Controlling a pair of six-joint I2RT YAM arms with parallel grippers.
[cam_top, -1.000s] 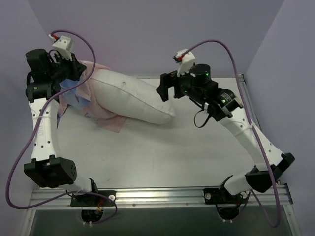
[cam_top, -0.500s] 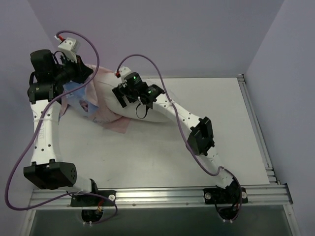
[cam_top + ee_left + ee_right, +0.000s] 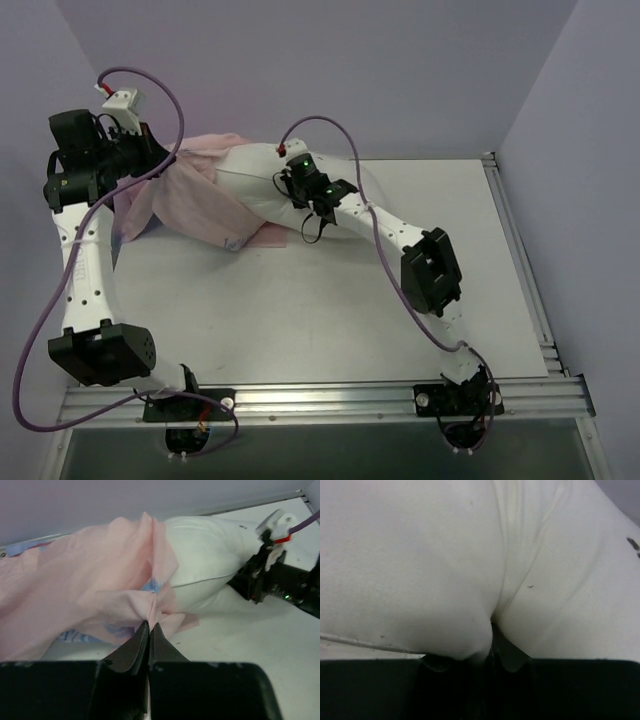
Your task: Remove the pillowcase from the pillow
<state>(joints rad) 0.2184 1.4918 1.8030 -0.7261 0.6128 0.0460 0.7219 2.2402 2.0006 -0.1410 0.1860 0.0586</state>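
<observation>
The pillow (image 3: 252,172) lies toward the back of the table (image 3: 300,310), its long axis running left to right. Its left end is swallowed by the pillowcase (image 3: 195,200) and its right end is bare. The right arm crosses over that bare end, so from above I can't make out where it finishes. The pillowcase shows mostly its pale pink reverse, thin and crumpled into loose folds, spread out to the pillow's left. Only scraps of blue print peek out at the edges. The left gripper (image 3: 149,627) has its jaws pressed together on a gathered pinch of that pink cloth, lifting it into a small peak. The right gripper (image 3: 487,650) is buried in the plump white cushion, its jaws clamped on a bulging fold of the pillow's skin, with only the finger bases showing below. Up close the pillow's cover is plain, soft and faintly speckled, with a stitched seam along its side.
</observation>
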